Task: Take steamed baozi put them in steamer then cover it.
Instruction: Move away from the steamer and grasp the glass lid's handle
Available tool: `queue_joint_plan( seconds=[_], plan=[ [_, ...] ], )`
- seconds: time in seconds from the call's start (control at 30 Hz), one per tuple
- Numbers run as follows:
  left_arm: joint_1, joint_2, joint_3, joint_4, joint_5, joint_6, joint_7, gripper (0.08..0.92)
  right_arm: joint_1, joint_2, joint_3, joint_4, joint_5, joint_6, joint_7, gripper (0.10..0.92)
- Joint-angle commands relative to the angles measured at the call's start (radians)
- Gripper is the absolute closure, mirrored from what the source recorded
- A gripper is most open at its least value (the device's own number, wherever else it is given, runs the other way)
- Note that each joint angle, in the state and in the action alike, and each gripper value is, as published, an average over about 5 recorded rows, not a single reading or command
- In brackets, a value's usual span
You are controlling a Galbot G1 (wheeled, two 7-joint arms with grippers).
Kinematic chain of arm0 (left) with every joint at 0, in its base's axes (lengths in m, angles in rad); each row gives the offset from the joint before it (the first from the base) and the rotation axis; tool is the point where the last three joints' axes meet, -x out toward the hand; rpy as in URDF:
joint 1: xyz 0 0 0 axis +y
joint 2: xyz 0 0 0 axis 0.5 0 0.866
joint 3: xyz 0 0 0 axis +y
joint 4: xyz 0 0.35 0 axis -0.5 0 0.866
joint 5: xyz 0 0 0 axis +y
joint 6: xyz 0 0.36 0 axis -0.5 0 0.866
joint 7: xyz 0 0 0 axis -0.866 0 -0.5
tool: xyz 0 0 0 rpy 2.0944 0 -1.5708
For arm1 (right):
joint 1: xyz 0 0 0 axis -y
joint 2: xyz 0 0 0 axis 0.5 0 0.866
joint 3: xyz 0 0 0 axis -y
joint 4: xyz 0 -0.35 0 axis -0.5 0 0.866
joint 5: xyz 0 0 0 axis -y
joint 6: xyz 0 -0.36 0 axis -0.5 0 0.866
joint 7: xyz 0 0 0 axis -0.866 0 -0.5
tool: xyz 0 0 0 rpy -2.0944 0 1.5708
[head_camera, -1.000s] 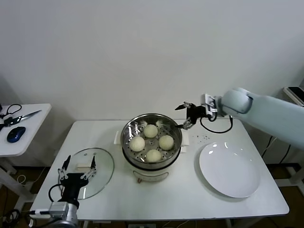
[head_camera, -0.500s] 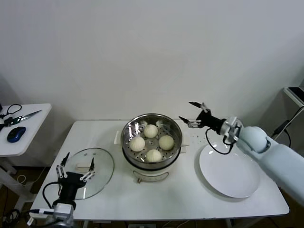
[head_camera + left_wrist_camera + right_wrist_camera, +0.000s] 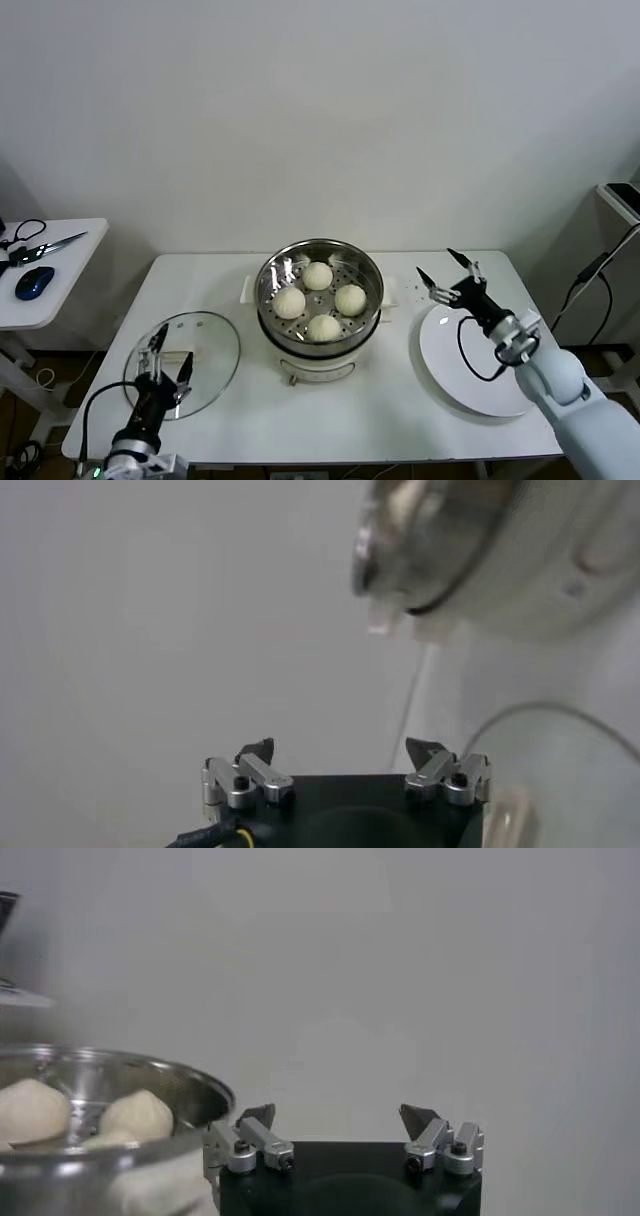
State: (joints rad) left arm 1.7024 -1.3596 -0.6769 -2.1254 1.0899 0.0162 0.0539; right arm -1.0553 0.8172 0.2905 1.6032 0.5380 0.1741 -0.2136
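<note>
With all four steamed baozi [image 3: 320, 300] already sitting in the steamer [image 3: 320, 262] at the middle of the table [image 3: 560, 400], we judge the loading step done and only the covering left. The cover [image 3: 205, 340] lies flat on the table to the left of the steamer, its cream handle facing up, not yet lifted.

Our left gripper [image 3: 164, 362] hovers over the near edge of the cover with its jaws spread and nothing between them. Its fingertips do not touch the glass but hang well above it. Our right gripper [image 3: 450, 278] is also spread wide and empty, sitting beside the steamer over the far edge of the white plate [image 3: 480, 375], which holds no buns.

The next move, as we read it, falls to the left arm: bring the jaws over the bar handle, line them across it, close, then lift the cover and carry it over the steamer so the rim seats evenly. The glass may slide if the grip lands off-centre. The right arm should stay clear of that path.
</note>
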Motion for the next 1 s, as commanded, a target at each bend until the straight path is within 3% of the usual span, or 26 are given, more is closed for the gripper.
queue_joint_plan(
  seconds=[0.03,0.43,1.0],
  plan=[
    [-0.117,-0.004,0.005,0.209,0.516,-0.035,0.022,0.177,-0.235,0.113,0.225,0.000,-0.084,0.010,0.028,0.203],
    [-0.269,-0.002,-0.004,0.468,0.444,-0.056,-0.036,0.177,-0.207,0.147,0.213,-0.059,-0.110,-0.001,0.028,0.203],
    [-0.409,-0.004,-0.001,0.601,0.392,-0.061,-0.117,0.177,-0.163,0.155,0.199,-0.098,-0.138,0.006,0.028,0.203]
  ],
)
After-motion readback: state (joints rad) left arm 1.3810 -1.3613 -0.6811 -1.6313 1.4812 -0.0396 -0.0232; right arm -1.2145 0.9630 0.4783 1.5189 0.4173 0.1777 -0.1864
